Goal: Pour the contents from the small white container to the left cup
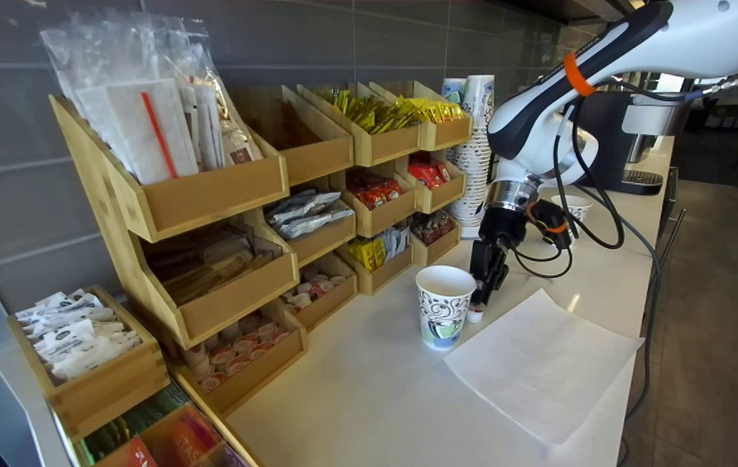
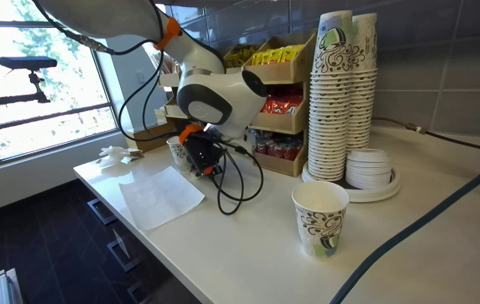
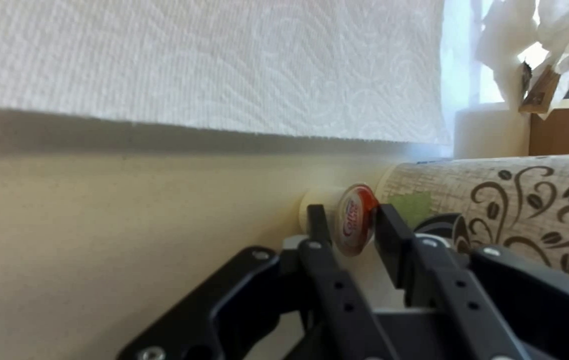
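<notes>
The small white roundish plastic container is upright at the surface of the white counter, right at the tips of the black end effector. In the wrist view its cream-and-red lid shows between the two fingers, which stand partly apart: one crosses in front of the container's pale side, the other overlaps the lid's red rim. Whether they pinch it or only flank it cannot be told.

Just beside it stands a white paper cup with brown scrolls. A white paper towel sheet lies between the container and the counter's front edge. A second patterned white paper cup stands well apart, between the front edge and tall white cup stacks toward the back edge.

"Coffee" reads in red on the lid, a smaller blurred line beneath. In an exterior view, "STAS" shows on a reddish packet.
</notes>
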